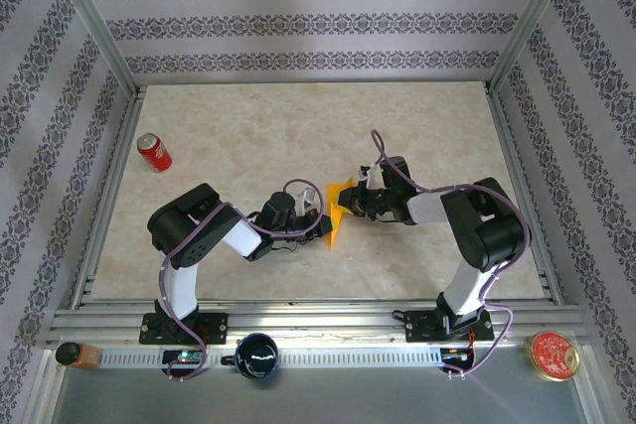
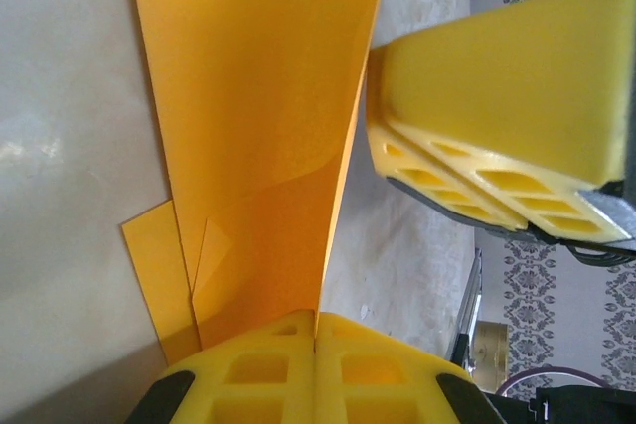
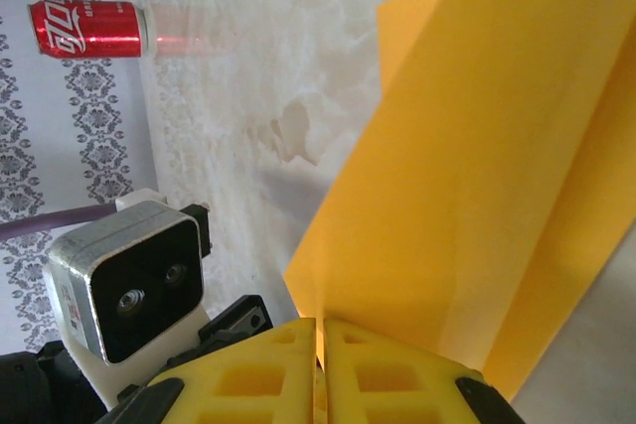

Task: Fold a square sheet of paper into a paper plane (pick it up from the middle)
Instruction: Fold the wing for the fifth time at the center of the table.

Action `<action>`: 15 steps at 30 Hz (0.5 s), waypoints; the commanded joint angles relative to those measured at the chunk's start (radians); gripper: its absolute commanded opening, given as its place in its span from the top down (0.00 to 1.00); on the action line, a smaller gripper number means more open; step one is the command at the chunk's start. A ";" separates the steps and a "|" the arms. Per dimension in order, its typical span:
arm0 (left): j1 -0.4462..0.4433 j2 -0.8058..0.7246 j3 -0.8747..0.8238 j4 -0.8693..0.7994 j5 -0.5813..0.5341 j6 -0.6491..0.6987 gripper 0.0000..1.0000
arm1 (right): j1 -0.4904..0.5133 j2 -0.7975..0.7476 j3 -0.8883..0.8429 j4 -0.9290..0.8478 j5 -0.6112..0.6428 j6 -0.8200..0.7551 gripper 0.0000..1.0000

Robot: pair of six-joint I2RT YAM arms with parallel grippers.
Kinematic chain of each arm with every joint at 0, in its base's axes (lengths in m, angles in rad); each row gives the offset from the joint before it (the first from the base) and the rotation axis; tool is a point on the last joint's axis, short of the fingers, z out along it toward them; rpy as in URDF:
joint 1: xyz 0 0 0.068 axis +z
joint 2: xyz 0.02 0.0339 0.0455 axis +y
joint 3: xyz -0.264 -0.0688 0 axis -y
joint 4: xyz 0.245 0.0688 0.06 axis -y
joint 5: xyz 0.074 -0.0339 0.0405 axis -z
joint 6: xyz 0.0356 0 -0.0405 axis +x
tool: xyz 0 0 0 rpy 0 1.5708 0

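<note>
Gripping creased orange paper plane (image 2: 258,96): left end effector (image 2: 315,330), right end effector (image 3: 320,333), both clamped.

Lab cell: aluminium frame (image 1: 318,323), wallpaper (image 1: 318,27)

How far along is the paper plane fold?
Done: the sheet is already creased into overlapping layers. In hand: the left end effector and the right end effector are both shut on it, holding it between them. Left: it doesn't yet look like a slim dart, so more folds probably remain.
</note>
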 commanded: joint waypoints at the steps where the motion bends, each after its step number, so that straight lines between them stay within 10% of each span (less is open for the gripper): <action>1: 0.016 0.038 -0.002 -0.084 0.003 -0.004 1.00 | 0.012 0.026 0.027 0.031 -0.017 -0.009 0.87; 15: 0.027 0.045 -0.004 -0.102 0.005 -0.025 1.00 | 0.012 0.065 0.036 0.026 0.005 -0.022 0.88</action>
